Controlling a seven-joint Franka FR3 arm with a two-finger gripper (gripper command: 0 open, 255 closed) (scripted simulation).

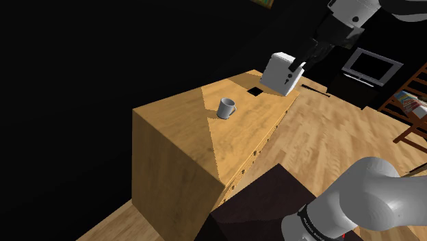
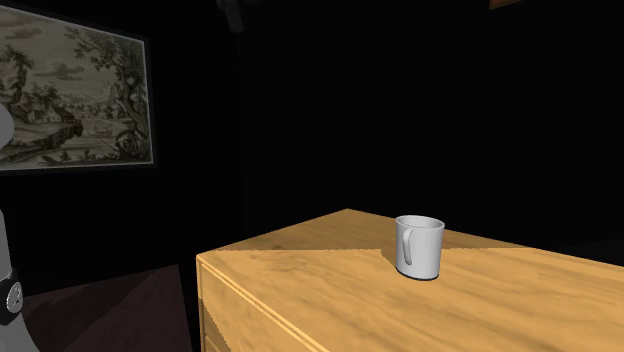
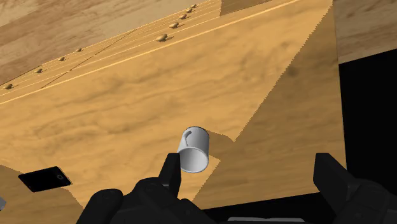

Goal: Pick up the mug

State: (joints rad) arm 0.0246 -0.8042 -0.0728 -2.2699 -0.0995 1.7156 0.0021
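A small white mug [image 1: 226, 107] stands upright on the wooden dresser top [image 1: 178, 120], handle toward the shoulder view's right. The second exterior view has the same mug [image 2: 419, 247] near the dresser's [image 2: 300, 295] far edge. My black gripper [image 1: 295, 70] hangs in the air over the dresser's far end, to the right of the mug in the shoulder view and well apart from it. Seen from the wrist, the gripper [image 3: 251, 175] is open with nothing between its fingers [image 3: 170, 170], and the mug [image 3: 193, 149] lies beyond the tip of one finger.
A white box [image 1: 279, 74] and a flat black item [image 1: 255, 90] sit on the dresser's far end below the gripper. The dresser front carries rows of knobs [image 3: 162, 37]. A screen [image 1: 371, 66] and shelves [image 1: 409, 103] stand beyond. A framed picture [image 2: 70, 95] hangs on the wall.
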